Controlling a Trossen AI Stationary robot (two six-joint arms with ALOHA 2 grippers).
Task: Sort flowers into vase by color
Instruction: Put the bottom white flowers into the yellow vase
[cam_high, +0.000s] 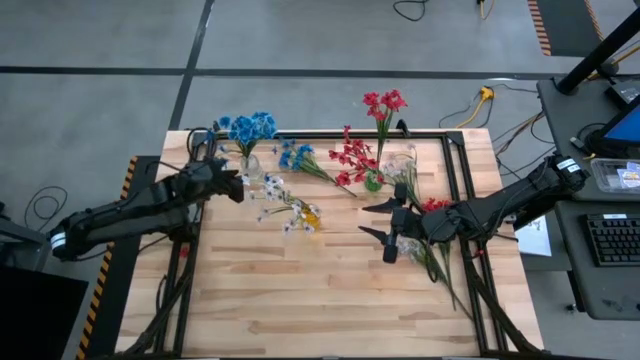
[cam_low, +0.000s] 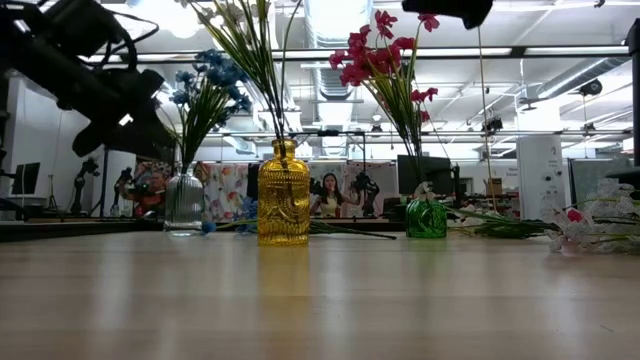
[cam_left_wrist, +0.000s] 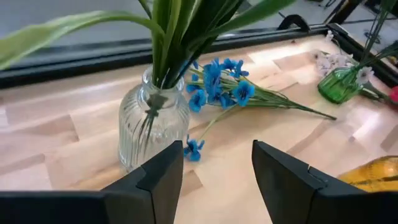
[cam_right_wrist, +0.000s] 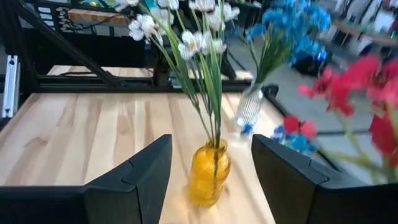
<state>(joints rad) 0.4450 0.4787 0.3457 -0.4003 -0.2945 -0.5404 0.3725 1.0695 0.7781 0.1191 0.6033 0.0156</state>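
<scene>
A: How far along does the sorting look?

B: Well under way, I'd judge. The clear vase (cam_high: 249, 165) holds blue flowers (cam_high: 250, 127), the yellow vase (cam_low: 284, 194) holds white flowers (cam_right_wrist: 186, 34), and the green vase (cam_low: 426, 217) holds red flowers (cam_low: 385, 55).

A: So what is left?

B: Several sprigs lie loose on the tabletop (cam_high: 300, 290). A blue sprig (cam_left_wrist: 221, 84) lies just beside the clear vase, toward the green one. A red sprig (cam_high: 350, 158) lies near the green vase, and a pale sprig with a red bloom (cam_low: 585, 225) lies off at the right side. More stems lie near the right arm, with red and white blooms showing from above.

A: And the hands?

B: The left hand (cam_left_wrist: 214, 177) hovers near the clear vase with its fingers spread and nothing between them. The right hand (cam_right_wrist: 211, 171) sits over the middle of the tabletop, facing the yellow vase, also open and empty.

A: Any vase mixed up?

B: Not that I can see; each one shows a single colour. The remaining work, as I read it, is lifting the loose blue, red and white sprigs into their matching vases.
</scene>
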